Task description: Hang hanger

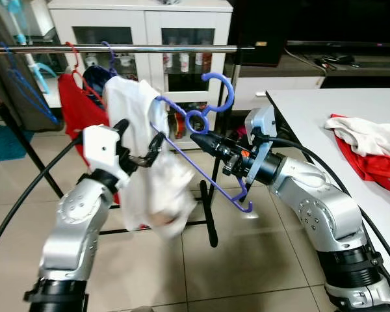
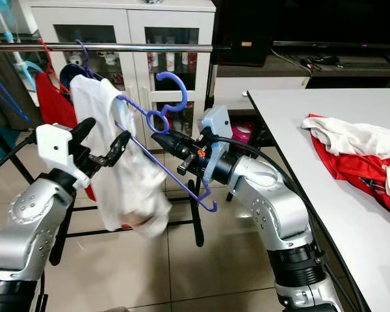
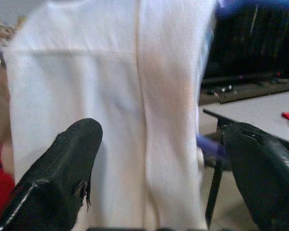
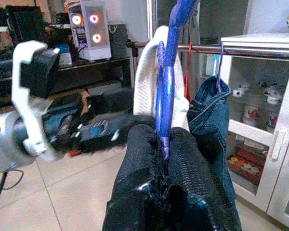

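The right gripper (image 1: 196, 138) is pinched tight on the purple hanger (image 1: 201, 156), at the small loop under its hook; in the right wrist view the two pads (image 4: 144, 159) press together with the purple wire squeezed between them. The hanger is held in the air in front of the rail (image 1: 117, 49), below it and not on it. Its hook curls upward and toward the cabinet (image 1: 143, 45), while its long bar slopes down from the shirt side toward the robot's right, ending in a small upturned tip by the right forearm. The hanger's far shoulder is hidden under the white shirt (image 1: 149, 175), which drapes over that end and hangs down blurred at its lower edge.

The left gripper (image 1: 142, 144) is at the shirt; its fingers (image 3: 67, 163) stand well apart in the left wrist view with the cloth between them, and whether they touch it cannot be told.

Behind, the rail carries a red garment (image 1: 78, 104), a dark blue one partly hidden by the shirt, and a blue hanger (image 1: 26, 88) cut off at the picture's edge. On the table (image 1: 299, 123) at the right lies a red and white cloth (image 1: 367, 146), partly out of frame.
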`<state>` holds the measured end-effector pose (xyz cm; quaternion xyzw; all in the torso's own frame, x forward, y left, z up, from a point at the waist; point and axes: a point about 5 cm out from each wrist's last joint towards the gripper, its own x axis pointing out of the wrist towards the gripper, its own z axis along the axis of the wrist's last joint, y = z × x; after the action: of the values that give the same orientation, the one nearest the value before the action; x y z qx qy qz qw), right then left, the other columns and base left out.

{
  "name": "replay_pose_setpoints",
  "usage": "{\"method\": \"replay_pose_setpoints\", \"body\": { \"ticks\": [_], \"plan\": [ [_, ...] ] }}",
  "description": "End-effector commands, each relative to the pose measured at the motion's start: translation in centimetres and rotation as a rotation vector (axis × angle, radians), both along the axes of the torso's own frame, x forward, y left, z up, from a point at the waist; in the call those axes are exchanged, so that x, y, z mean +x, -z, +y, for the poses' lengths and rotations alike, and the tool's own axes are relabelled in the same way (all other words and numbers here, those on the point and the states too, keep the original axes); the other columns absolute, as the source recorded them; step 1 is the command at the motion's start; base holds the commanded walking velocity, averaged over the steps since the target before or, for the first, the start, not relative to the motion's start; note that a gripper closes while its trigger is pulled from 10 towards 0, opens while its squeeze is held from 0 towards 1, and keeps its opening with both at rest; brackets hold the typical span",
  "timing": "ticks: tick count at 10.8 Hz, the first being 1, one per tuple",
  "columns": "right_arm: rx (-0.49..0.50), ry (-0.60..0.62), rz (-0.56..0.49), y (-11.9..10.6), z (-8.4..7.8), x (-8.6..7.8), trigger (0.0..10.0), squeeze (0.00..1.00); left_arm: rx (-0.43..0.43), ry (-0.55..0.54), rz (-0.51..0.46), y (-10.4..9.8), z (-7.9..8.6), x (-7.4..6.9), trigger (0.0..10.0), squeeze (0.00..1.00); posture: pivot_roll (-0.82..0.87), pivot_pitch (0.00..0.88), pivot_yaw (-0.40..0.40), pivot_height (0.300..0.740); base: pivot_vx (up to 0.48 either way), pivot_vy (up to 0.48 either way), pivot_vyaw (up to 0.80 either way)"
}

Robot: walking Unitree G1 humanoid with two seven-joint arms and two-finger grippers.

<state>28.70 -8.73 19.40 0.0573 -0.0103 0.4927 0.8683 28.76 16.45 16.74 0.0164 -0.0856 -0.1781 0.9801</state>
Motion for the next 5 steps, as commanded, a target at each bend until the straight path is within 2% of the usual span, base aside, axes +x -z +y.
{"method": "replay_pose_setpoints", "body": {
  "ticks": [1,5],
  "plan": [
    [0.036,-0.010,-0.054,-1.1,-0.2,-0.3,10.0,0.00,0.016,0.001,-0.025,-0.3,-0.4,0.2,0.0,0.00,0.00,0.000,0.013,0.740,0.000,0.000,0.00],
    [0.035,-0.016,-0.054,-0.8,-0.1,-0.4,10.0,0.00,0.056,0.014,-0.044,0.3,-1.5,-0.3,0.0,0.00,0.00,0.000,0.013,0.740,0.000,0.000,0.00]
  ]
}}
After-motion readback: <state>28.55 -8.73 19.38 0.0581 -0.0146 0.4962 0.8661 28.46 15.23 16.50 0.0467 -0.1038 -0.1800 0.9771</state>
